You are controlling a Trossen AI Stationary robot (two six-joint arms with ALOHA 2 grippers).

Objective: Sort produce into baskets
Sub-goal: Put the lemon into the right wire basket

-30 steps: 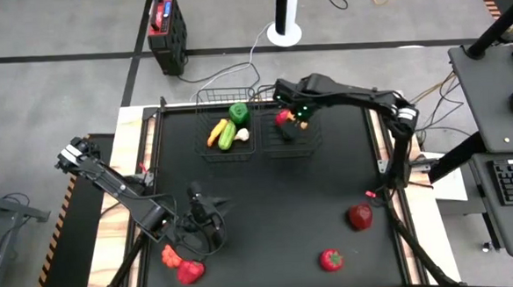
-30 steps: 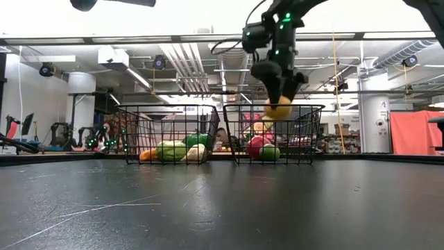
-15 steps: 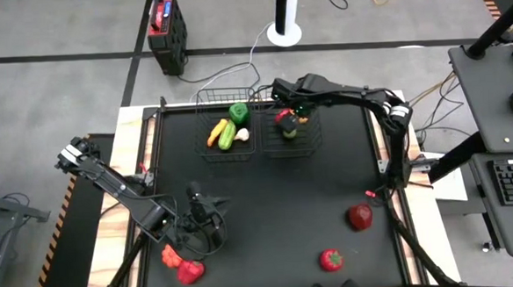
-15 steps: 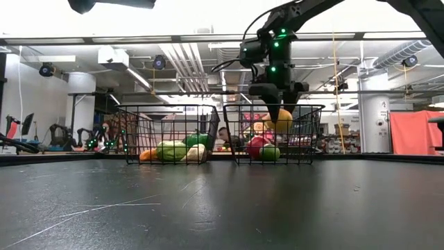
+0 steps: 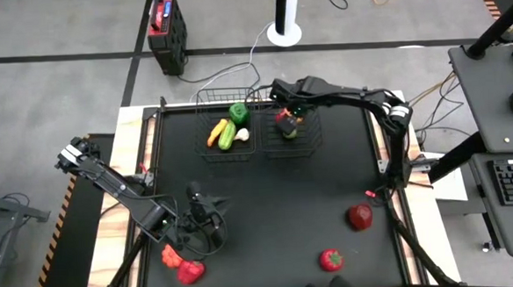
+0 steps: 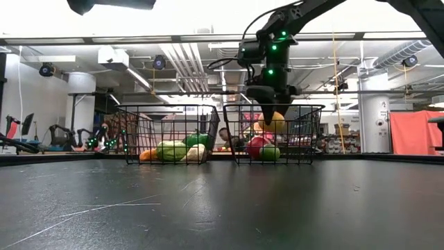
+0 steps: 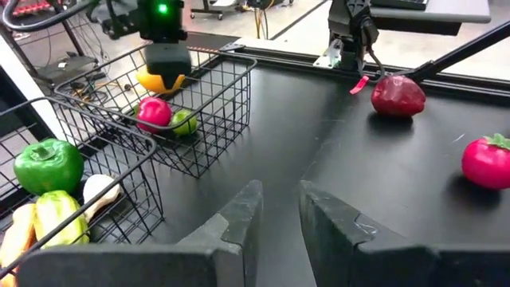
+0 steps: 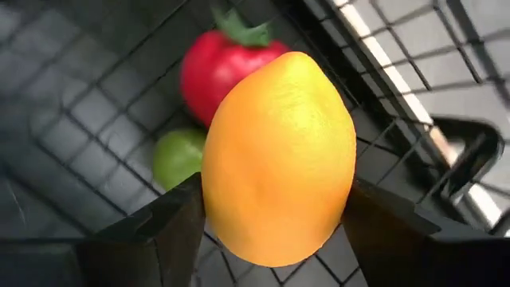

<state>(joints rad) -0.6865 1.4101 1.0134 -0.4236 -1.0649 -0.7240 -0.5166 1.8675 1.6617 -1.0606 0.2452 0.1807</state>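
My right gripper (image 5: 285, 118) is shut on a yellow-orange lemon (image 8: 279, 159) at the right black wire basket (image 5: 308, 146). The lemon (image 6: 275, 123) hangs just below the basket's rim, above a red piece (image 8: 227, 68) and a green piece (image 8: 177, 155) that lie on the basket's floor. The left basket (image 5: 206, 151) holds a green pepper (image 5: 239, 114), a cucumber, a carrot and a white garlic. My left gripper (image 7: 280, 219) is open and empty, low over the table near its near left part (image 5: 209, 218). My right gripper pinches the lemon between its two fingers, one on each long side (image 8: 217, 203) of the fruit. The fingers (image 6: 269, 104) come from above and point down. The lemon hangs below them inside the basket, clear of the pieces under it.
A red apple (image 5: 360, 215) and a red tomato-like piece (image 5: 331, 260) lie at the near right of the table. Two red pieces (image 5: 182, 265) lie at the near left, beside my left arm. The black middle of the table is bare.
My right gripper has gone a little toward the table's left edge and down with the lemon, and has turned so that its fingers point straight down. The lemon has dropped from rim height to just inside the right basket.
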